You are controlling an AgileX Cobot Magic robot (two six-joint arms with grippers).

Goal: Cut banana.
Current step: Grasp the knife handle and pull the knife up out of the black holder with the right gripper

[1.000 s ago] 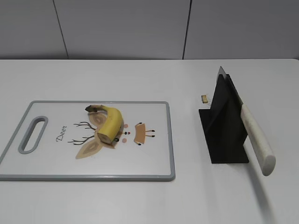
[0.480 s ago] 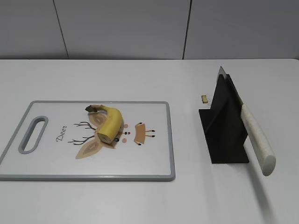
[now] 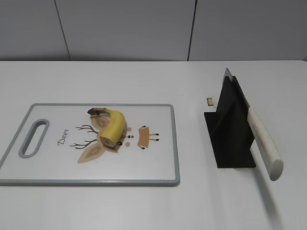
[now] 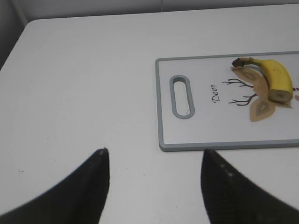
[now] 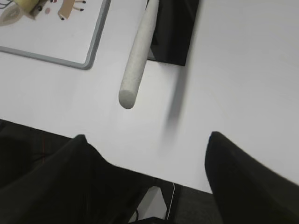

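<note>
— Two tools, and where is each one?

— The left tool (image 4: 152, 186) hangs over bare desk (image 4: 84, 93), jaws spread wide with nothing between them. The right tool (image 5: 147, 177) sits over the desk's near edge, also spread wide and empty. Neither shows in the exterior view.

— Where is the banana from the left tool?

— Ahead of it and off to its right, well apart. The banana (image 4: 274, 79) lies on a white cutting board (image 4: 205, 135) with a grey rim. Its dark stem points back toward the left; its cut end faces the near side. The board's handle slot (image 4: 181, 96) is the part nearest the tool, just ahead of its right finger (image 4: 233, 191).

— And in the exterior view?

— The banana (image 3: 112, 125) rests around the middle of the board (image 3: 158, 167), over a printed deer drawing.

— What lies ahead of the right tool?

— A knife, close in front and slightly to its left. Its pale handle (image 5: 138, 56) slants toward the tool, raised off the desk, and the rounded end throws a shadow beside it. The blade sits in a black stand (image 5: 175, 32). A corner of the board (image 5: 88, 46) is farther off on the left.

— How does the knife sit in the exterior view?

— The knife (image 3: 261, 139) leans in the black stand (image 3: 230, 129), blade tip up at the back, handle sloping down toward the front. A small tan scrap (image 3: 209, 101) lies on the desk just behind the stand.
</note>
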